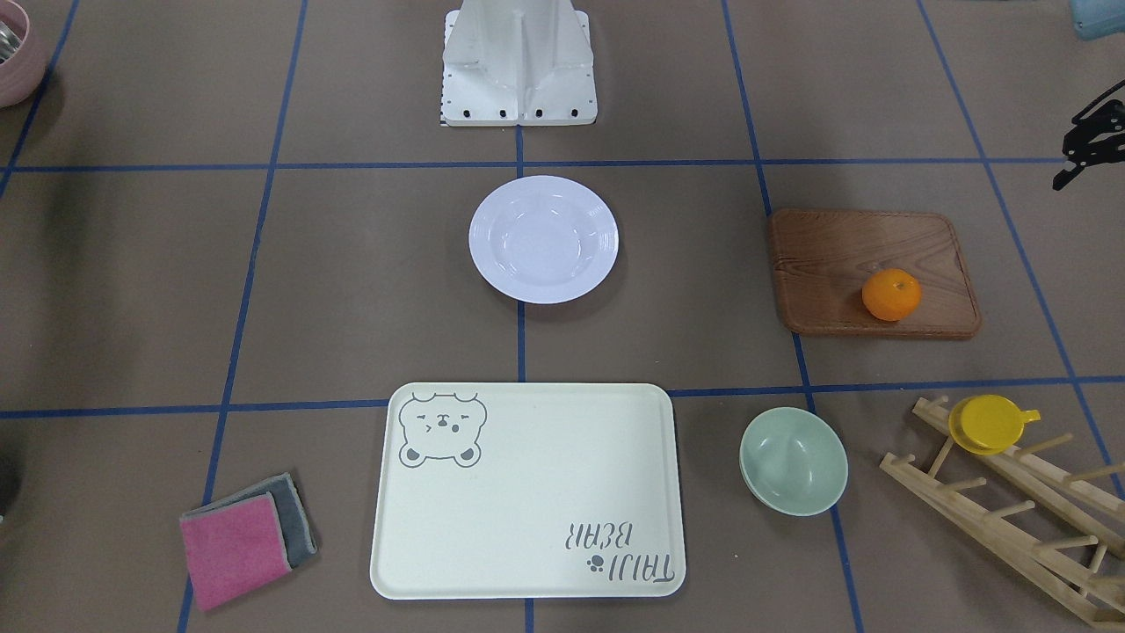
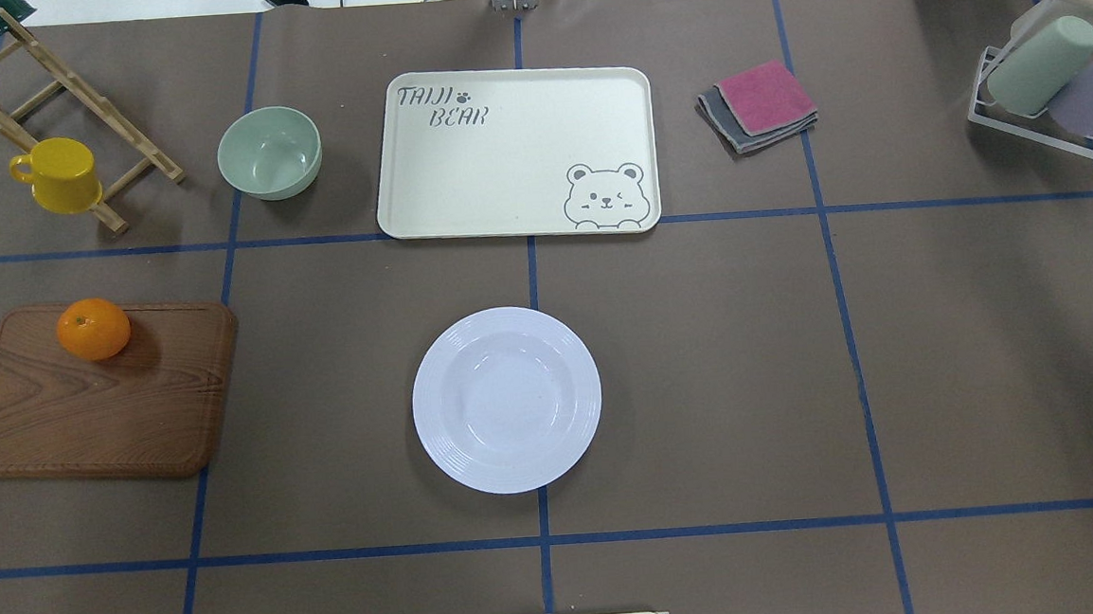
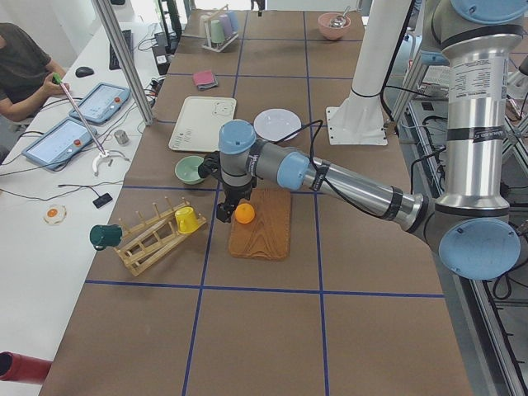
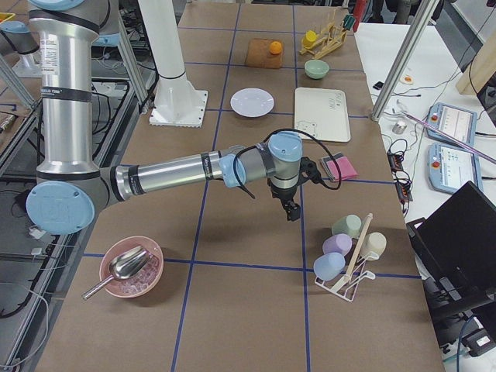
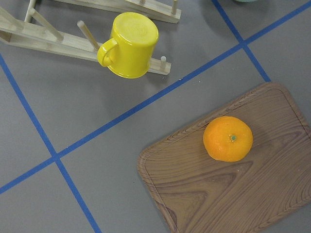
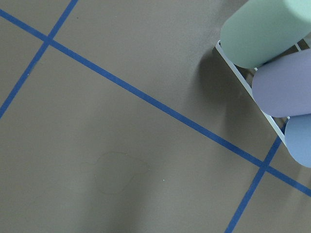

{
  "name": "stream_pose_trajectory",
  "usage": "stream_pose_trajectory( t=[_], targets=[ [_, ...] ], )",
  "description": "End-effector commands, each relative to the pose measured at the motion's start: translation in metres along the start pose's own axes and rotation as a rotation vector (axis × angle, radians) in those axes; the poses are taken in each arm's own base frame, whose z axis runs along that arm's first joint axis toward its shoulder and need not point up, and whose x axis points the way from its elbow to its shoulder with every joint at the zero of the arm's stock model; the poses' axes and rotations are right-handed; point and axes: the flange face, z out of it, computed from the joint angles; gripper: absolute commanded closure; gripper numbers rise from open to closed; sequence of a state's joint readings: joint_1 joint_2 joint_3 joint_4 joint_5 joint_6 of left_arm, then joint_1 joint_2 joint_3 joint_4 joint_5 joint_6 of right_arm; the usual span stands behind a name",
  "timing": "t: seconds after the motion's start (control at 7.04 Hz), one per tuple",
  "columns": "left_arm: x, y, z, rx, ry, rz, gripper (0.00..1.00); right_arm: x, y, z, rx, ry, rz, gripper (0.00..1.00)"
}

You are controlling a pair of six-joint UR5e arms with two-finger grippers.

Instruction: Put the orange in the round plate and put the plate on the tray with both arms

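The orange (image 2: pixel 93 329) sits near the far edge of a brown wooden board (image 2: pixel 97 410) on my left; the left wrist view has it below the camera (image 5: pixel 228 138). The white round plate (image 2: pixel 507 400) lies empty at the table's middle, in front of my base. Beyond it lies the cream bear tray (image 2: pixel 500 167), also empty. My left gripper (image 3: pixel 223 213) hangs well above the table beside the orange, apart from it; only a sliver shows in the front view (image 1: pixel 1085 149), so I cannot tell its state. My right gripper (image 4: pixel 293 211) hovers over bare table far right; empty, but whether open or closed is unclear.
A pale-green bowl (image 2: pixel 269 153) stands left of the tray. A yellow cup (image 2: pixel 59 175) hangs on a wooden rack (image 2: pixel 69 99) at the far left. Folded cloths (image 2: pixel 760 104) and a wire rack of pastel cups (image 2: pixel 1055 86) sit far right. A person (image 3: pixel 21 66) sits beyond the table.
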State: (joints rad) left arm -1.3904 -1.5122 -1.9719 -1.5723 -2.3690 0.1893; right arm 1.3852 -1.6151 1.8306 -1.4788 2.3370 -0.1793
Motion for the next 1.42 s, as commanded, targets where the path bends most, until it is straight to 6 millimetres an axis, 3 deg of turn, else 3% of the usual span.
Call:
stream_pose_trajectory(
  t=[0.0, 0.43, 0.57, 0.85, 0.99, 1.14, 1.28],
  targets=[
    [0.002, -0.001, 0.001, 0.004, 0.003, 0.005, 0.01, -0.001, 0.0, -0.001, 0.002, -0.002, -0.002, 0.0],
    [0.001, -0.002, 0.006, -0.002, 0.011, 0.009, 0.01, -0.001, 0.0, 0.0, 0.0, -0.003, -0.002, 0.0],
    [0.016, -0.012, 0.018, -0.013, 0.026, 0.037, 0.01, -0.001, -0.001, 0.0, 0.002, -0.002, -0.004, 0.0],
    [0.094, -0.085, 0.043, -0.019, 0.027, -0.035, 0.01, -0.003, -0.002, 0.001, 0.0, -0.004, -0.009, 0.0],
    [0.128, -0.09, 0.073, -0.059, -0.018, 0.008, 0.01, -0.003, -0.002, 0.001, 0.001, -0.004, -0.01, 0.0],
    [0.149, -0.092, 0.102, -0.092, -0.079, 0.062, 0.01, -0.003, -0.003, 0.001, 0.001, -0.004, -0.01, 0.0],
    [0.146, -0.094, 0.119, -0.112, -0.089, 0.069, 0.01, -0.004, -0.003, 0.001, 0.002, -0.013, -0.01, 0.0]
  ],
)
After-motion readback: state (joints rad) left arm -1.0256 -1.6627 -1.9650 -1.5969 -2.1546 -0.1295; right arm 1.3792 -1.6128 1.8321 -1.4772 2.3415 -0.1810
